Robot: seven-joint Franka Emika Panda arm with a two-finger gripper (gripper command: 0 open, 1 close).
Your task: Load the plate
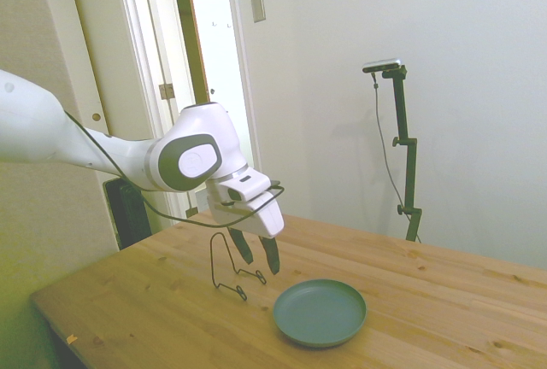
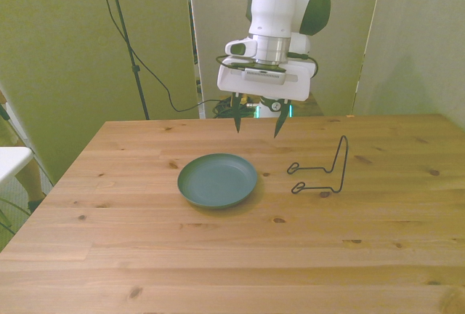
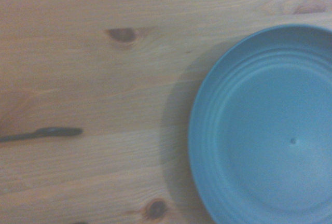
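Dull teal plate [image 2: 217, 180] flat on the wooden surface [image 2: 232, 256], right way up, near the middle of the boards and slightly toward the front view's left. Nothing on it or in it. Shallow raised rim and faint concentric rings plain in the wrist view [image 3: 270, 130], along with a tiny dot near the centre; only part of the disc inside that picture. In the side view, plate [image 1: 320, 312] toward the near edge of the surface [image 1: 154, 309]. Thin black wire rack [image 2: 323, 172] standing on the boards to the front view's right of the plate, well apart from it, with its tall loop upright and two short feet stretched toward the plate. Same rack [image 1: 231, 266] in the side view, just beyond the plate and in full view beside the jaws. Short dark streak [image 3: 41, 133] on the wood in the wrist view, blurred; likely one wire foot, cannot tell for sure. White arm hanging over the far half of the surface, jaws [image 2: 256, 123] pointed downward, well above the wood, above and just behind the plate's far rim. Wide open, dark fingertips [image 2: 237, 124] clearly apart, holding nothing. In the side view, jaws [image 1: 257, 251] up in the air between the rack and the plate, touching neither. Knots and grain lines across the pale boards, with the plate's soft shadow on the wood beside its rim.
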